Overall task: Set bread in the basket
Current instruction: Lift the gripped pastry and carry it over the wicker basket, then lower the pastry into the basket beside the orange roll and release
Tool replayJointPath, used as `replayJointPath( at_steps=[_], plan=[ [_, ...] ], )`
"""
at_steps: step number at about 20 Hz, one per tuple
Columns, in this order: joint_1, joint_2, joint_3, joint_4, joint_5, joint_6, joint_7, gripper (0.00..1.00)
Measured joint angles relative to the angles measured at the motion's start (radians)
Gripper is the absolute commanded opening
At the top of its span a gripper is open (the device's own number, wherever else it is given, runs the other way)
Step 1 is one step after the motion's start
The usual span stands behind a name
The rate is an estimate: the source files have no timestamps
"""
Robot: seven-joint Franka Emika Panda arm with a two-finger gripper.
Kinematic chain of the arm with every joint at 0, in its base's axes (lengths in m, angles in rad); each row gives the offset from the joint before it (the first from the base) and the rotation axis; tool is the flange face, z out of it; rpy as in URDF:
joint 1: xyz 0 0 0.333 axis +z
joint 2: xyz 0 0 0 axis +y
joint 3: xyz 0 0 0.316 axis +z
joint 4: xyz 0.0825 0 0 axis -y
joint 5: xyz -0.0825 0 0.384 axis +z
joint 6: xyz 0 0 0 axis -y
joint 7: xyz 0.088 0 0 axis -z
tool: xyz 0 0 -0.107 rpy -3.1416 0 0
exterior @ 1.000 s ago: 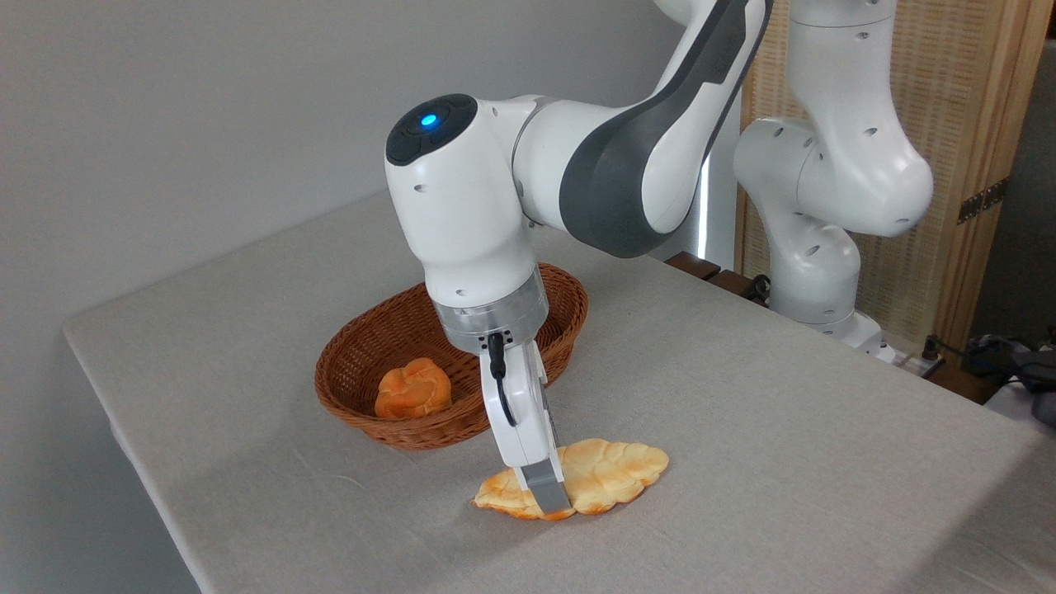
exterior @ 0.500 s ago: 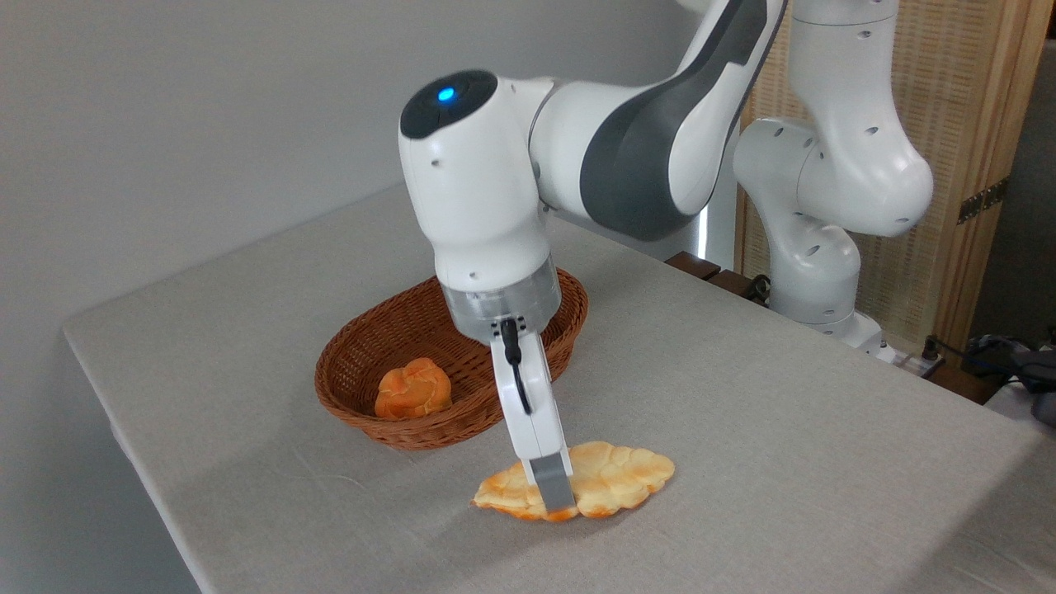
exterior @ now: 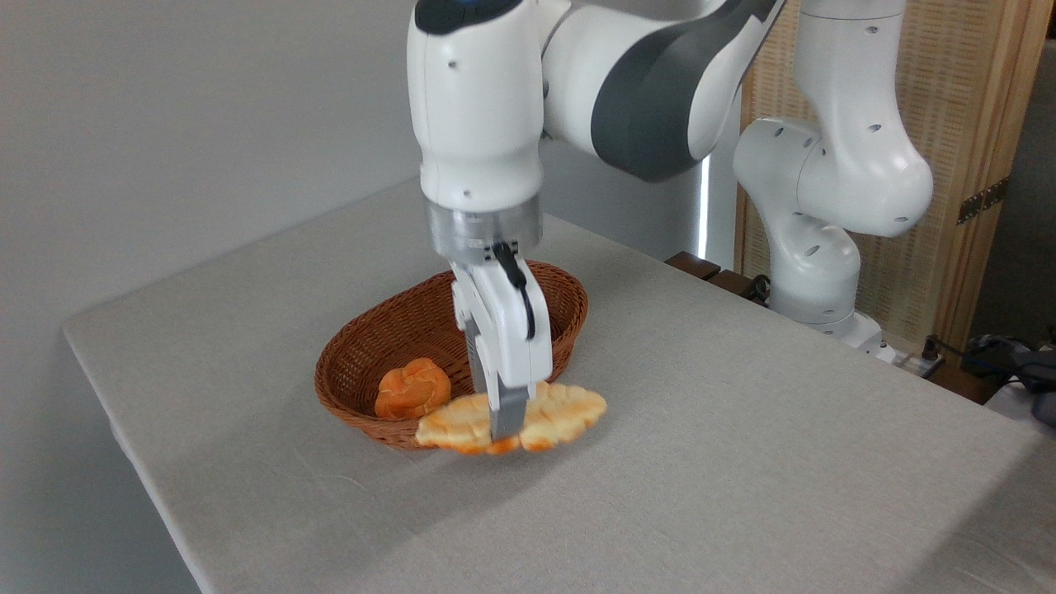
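Camera, fixed view. Item: bread [exterior: 561, 410], pinched across its middle by my fingers [exterior: 505, 419], clear of the surface [exterior: 742, 429], hanging level over the near rim of the basket [exterior: 388, 330]. Item: orange bun [exterior: 412, 388], lying inside the basket, left of the bread.

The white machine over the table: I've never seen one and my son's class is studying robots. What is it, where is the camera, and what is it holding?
It is a robot arm ending in a gripper, a clamp with two fingers. One fixed camera looks down at the cloth-covered table from the front. The gripper is shut on the bread, a flat leaf-shaped loaf lifted off the table, beside the near rim of the brown wicker basket. A small round orange bun already sits in the basket.
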Motion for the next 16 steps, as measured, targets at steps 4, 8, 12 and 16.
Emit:
replayJointPath(
  at_steps=[4, 8, 12, 16],
  plan=[
    [-0.006, -0.024, -0.064, 0.013, -0.044, -0.017, -0.154, 0.55],
    [-0.012, -0.029, -0.156, 0.019, -0.047, -0.042, -0.347, 0.7],
    [-0.013, -0.028, -0.229, 0.019, -0.047, -0.044, -0.524, 1.0],
    [-0.013, -0.017, -0.262, 0.018, -0.047, -0.045, -0.593, 1.0]
  ],
)
